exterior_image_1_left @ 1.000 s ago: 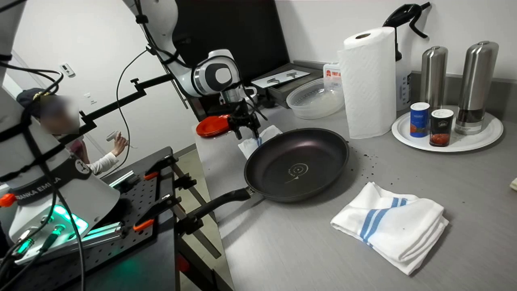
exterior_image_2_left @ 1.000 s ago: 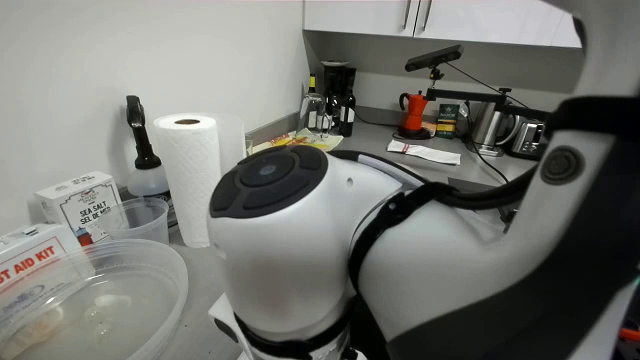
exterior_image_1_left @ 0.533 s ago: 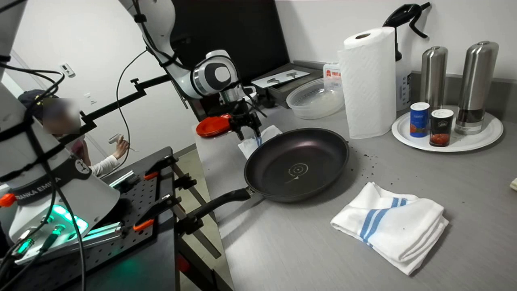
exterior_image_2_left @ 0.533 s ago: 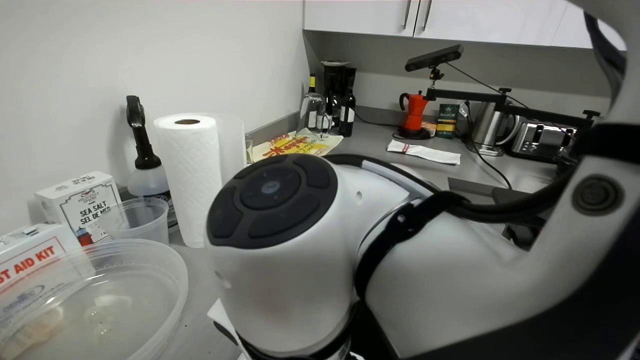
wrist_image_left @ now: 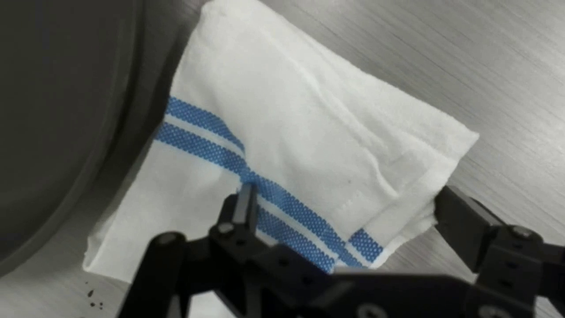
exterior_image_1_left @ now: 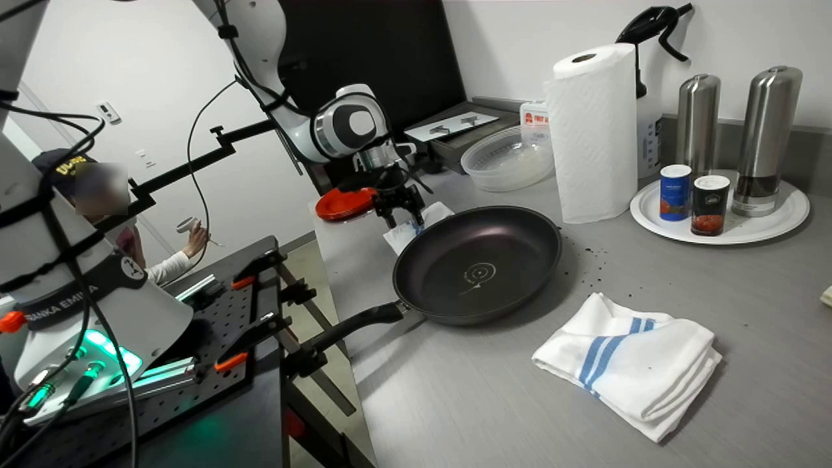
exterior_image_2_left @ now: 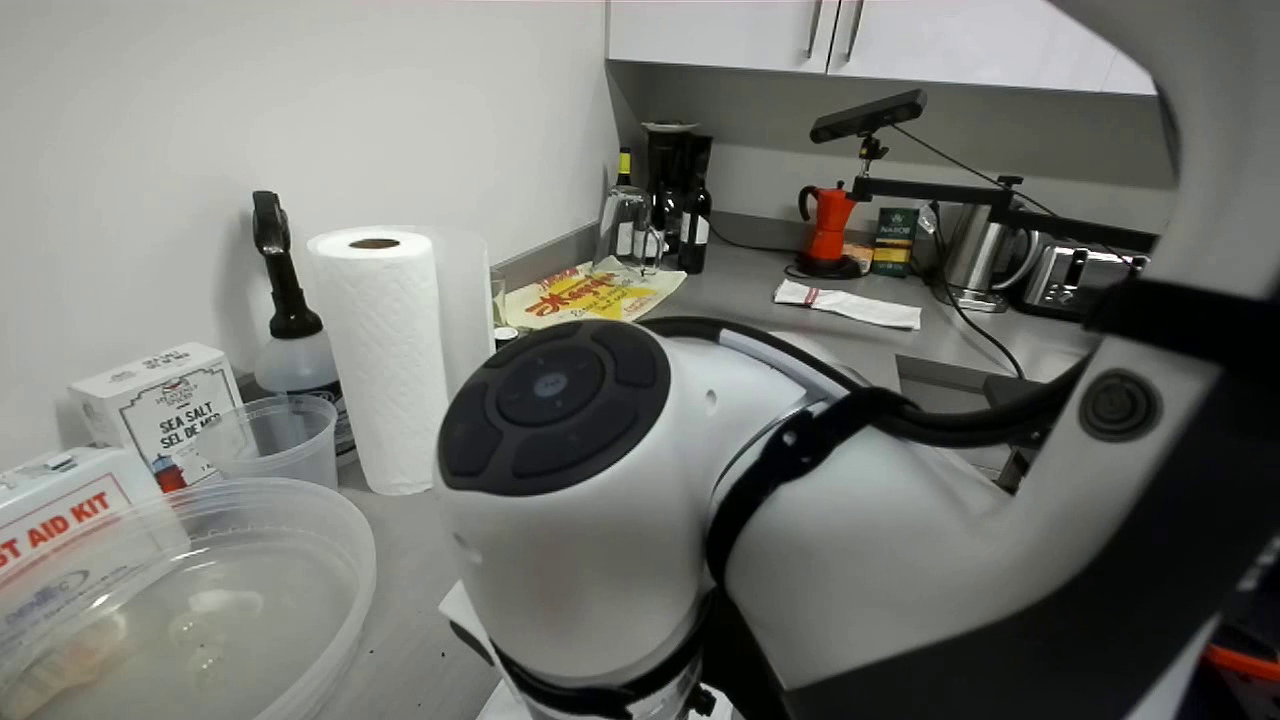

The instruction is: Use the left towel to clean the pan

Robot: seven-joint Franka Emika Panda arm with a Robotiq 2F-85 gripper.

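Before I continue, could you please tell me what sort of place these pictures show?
Most likely a kitchen, though whether in a home or an office I cannot tell. The exterior views show a red coffee pot, a toaster and a large black frying pan.

We record a white wall (exterior_image_1_left: 507,45) behind the grey counter (exterior_image_1_left: 455,403), with a grey upstand (exterior_image_1_left: 818,159) along the counter's rear edge. We note white cabinets (exterior_image_2_left: 720,35) above the counter. Beside it we observe beige floor (exterior_image_1_left: 307,262) and a black table (exterior_image_1_left: 240,422), apart from the counter. We find the counter softly lit.
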